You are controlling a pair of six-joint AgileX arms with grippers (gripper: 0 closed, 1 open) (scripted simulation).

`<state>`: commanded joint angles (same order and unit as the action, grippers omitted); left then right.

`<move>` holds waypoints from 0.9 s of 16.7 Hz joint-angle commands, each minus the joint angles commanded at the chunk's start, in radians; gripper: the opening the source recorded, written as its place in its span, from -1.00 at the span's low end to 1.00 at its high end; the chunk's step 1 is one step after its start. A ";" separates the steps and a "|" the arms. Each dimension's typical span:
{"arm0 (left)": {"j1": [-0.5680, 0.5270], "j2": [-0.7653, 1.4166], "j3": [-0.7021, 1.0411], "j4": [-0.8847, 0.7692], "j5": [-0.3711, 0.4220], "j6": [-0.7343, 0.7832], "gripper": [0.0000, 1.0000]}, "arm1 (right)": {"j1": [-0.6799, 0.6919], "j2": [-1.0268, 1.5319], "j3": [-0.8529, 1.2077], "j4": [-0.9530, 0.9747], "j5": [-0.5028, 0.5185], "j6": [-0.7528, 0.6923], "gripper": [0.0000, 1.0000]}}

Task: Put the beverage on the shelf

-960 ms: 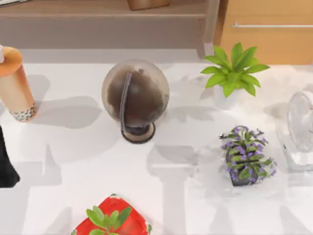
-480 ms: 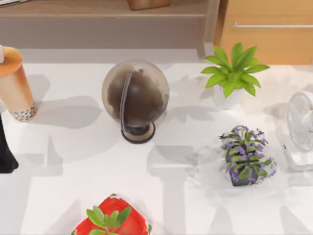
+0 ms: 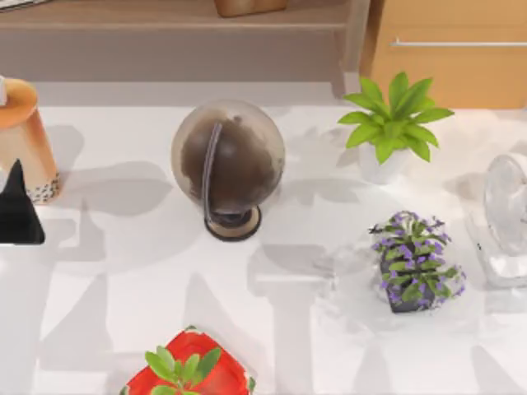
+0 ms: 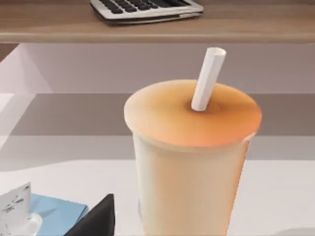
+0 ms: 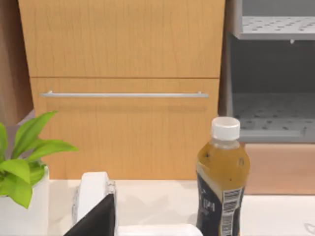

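Left wrist view: straw (image 4: 208, 77) in upright beverage (image 4: 192, 162).

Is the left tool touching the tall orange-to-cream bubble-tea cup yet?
Cannot tell. In the top view the left tool overlaps the base of the bubble-tea cup; the left wrist view shows a dark fingertip beside the cup, with no plain gap or contact.

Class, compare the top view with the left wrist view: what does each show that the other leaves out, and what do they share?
Top view alone: globe, green plant, purple plant, fan, red pot and drawer front. Left wrist view alone: the cup's straw, a calculator on the shelf, and a tissue box. Shared: the beverage standing on the white table, the shelf, and a dark piece of the left claw near the cup.
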<state>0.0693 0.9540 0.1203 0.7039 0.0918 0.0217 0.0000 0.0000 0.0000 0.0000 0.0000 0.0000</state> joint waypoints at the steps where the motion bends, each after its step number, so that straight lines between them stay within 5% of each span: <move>1: 0.006 0.092 0.009 0.062 0.007 0.001 1.00 | 0.000 0.000 0.000 0.000 0.000 0.000 1.00; 7: 0.034 0.497 0.057 0.357 0.046 0.009 1.00 | 0.000 0.000 0.000 0.000 0.000 0.000 1.00; 15: 0.037 0.568 0.066 0.425 0.056 0.011 1.00 | 0.000 0.000 0.000 0.000 0.000 0.000 1.00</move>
<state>0.1067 1.5221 0.1861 1.1289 0.1474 0.0322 0.0000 0.0000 0.0000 0.0000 0.0000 0.0000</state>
